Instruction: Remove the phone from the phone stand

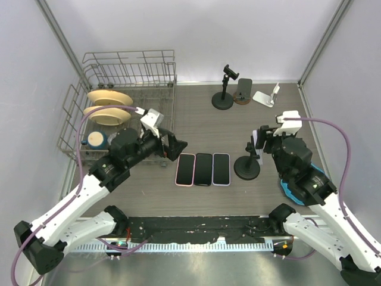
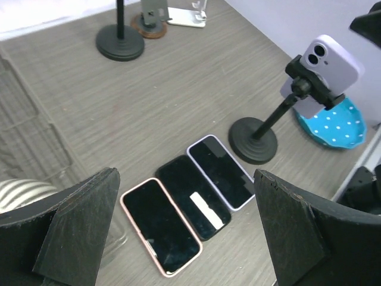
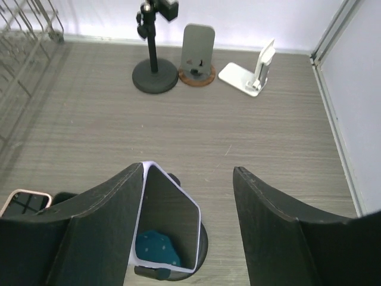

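- A wire dish rack (image 1: 74,113) holding plates (image 1: 110,98) stands at the far left.
- Just right of it, the left gripper (image 1: 174,147) hangs with its jaws spread wide and nothing between them.
- Three phones (image 1: 203,169) lie flat, side by side, mid-table.
- The phone stand (image 1: 246,167) sits right of them, with the lilac phone (image 2: 329,59) clamped in its head.
- The right gripper (image 3: 187,170) straddles that phone, jaws parted; one finger seems to touch its edge, and a gap shows at the other.
- A blue dotted plate (image 2: 339,122) lies beside the stand.
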You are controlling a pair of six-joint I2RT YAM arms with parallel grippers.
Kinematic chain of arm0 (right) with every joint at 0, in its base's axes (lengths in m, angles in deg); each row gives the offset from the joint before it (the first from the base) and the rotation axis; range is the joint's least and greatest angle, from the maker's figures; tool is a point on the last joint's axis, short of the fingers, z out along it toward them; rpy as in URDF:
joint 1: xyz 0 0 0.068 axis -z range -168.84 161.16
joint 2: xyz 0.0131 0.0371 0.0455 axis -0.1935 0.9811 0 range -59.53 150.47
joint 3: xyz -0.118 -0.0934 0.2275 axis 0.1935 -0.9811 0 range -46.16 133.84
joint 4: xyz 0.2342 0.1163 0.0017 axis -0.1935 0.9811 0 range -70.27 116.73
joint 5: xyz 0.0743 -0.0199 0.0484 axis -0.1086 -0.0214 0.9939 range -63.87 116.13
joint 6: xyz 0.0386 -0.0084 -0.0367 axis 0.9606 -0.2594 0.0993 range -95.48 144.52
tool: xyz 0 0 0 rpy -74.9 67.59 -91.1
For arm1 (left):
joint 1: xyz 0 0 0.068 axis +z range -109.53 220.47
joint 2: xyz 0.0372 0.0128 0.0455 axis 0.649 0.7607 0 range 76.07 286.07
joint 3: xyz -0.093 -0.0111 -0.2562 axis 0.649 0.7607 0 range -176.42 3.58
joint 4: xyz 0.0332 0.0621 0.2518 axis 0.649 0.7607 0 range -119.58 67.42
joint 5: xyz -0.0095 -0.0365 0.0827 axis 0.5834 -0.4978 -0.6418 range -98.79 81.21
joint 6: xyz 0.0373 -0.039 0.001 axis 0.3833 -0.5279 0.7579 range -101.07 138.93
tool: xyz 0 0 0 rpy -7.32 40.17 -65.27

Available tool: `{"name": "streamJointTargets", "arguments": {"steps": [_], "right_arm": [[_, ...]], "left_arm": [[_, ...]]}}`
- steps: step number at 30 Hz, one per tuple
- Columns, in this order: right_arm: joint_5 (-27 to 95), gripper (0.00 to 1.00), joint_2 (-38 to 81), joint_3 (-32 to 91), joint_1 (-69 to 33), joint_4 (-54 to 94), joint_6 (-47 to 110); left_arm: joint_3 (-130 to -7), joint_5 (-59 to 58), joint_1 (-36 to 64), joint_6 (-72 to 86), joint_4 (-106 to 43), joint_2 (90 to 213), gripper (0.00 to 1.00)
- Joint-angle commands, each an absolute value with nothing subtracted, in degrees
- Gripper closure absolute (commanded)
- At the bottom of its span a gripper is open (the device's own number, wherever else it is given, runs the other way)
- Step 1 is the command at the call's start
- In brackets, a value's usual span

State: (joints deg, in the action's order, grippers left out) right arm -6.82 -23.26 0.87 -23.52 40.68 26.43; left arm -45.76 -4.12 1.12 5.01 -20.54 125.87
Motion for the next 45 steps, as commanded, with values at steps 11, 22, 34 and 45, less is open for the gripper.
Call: {"name": "streamJointTargets", "arguments": {"steps": [11,22,34,45], "right_arm": [[-0.4,0.29,-14.2,21.7,-23.5,67.4,39.1],[-0.1,0.28,-12.9,19.9,-23.6,66.0,42.0],[-3.6,0.32,-12.1,16.0,-23.6,63.1,41.5],[-5.5,0.37,-12.1,13.0,-23.6,60.9,40.8]], "left_arm": [[-47.9,-3.7,-12.8,9.1,-51.7,147.8,0.0],[-60.3,13.1,-13.3,13.2,-68.9,176.4,0.04],[-69.1,17.2,-15.1,15.0,-72.5,188.4,0.24],[-67.3,6.4,-20.0,16.4,-73.0,188.3,0.71]]}}
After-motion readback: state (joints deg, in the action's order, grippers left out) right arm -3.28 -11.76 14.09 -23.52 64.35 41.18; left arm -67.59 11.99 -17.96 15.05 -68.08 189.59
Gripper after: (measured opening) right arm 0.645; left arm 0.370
